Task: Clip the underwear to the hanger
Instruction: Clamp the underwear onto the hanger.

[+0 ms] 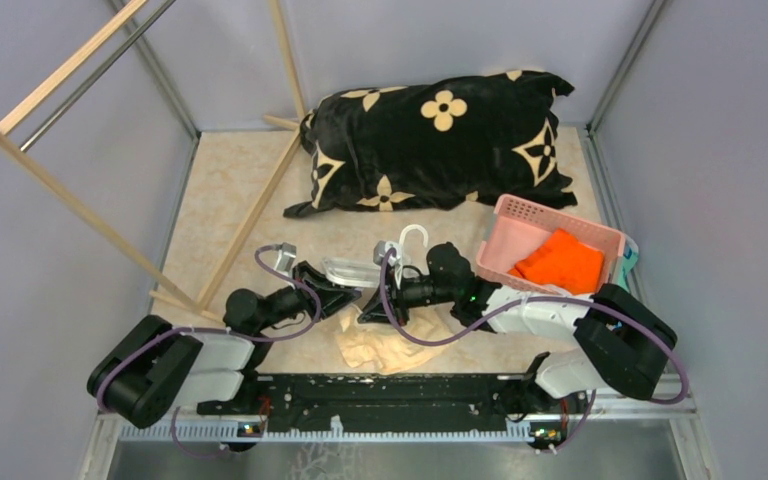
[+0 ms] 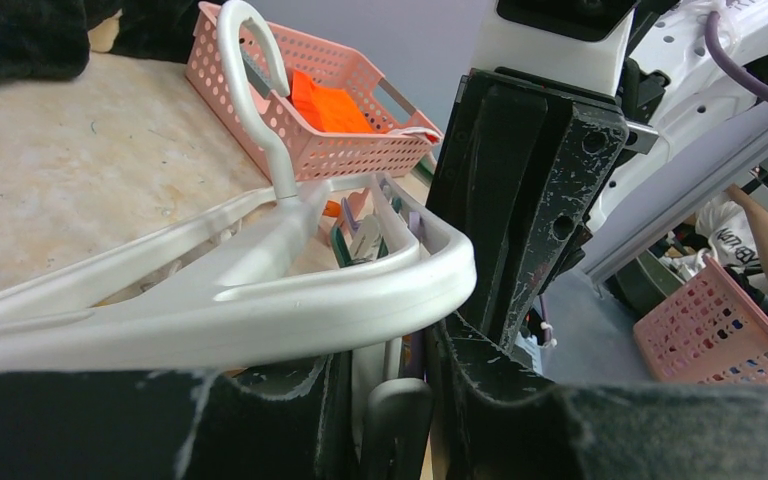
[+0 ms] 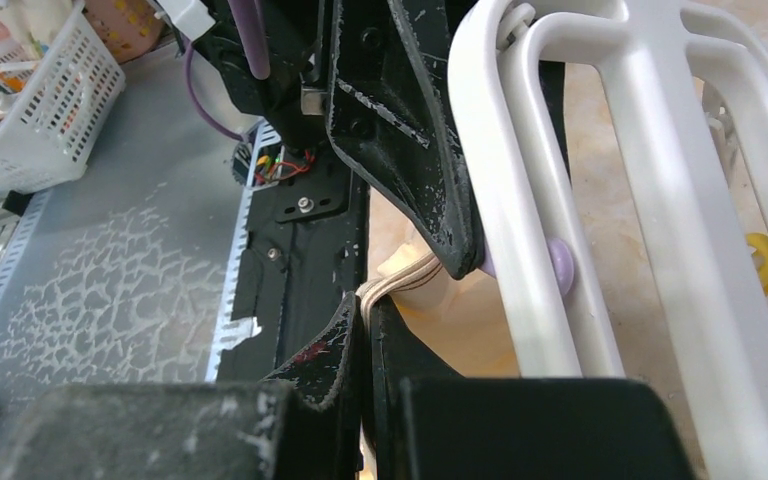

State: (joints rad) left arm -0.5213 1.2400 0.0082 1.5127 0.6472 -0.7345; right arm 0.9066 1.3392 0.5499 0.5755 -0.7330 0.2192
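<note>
My right gripper (image 3: 363,318) is pinched shut on the banded edge of the underwear (image 3: 438,312), holding it up beside the rail of the hanger (image 3: 660,150), I judge so the purple clip (image 3: 560,262) there can bite it. My left gripper (image 2: 385,395), part closed, squeezes that clip to hold it open. The rest of the cream fabric lies crumpled at lower centre of the overhead view, below-left of the pink basket (image 1: 600,235).

Bright, even light, soft shadows — close parts blur, the hanger (image 2: 260,300) glares white.
</note>
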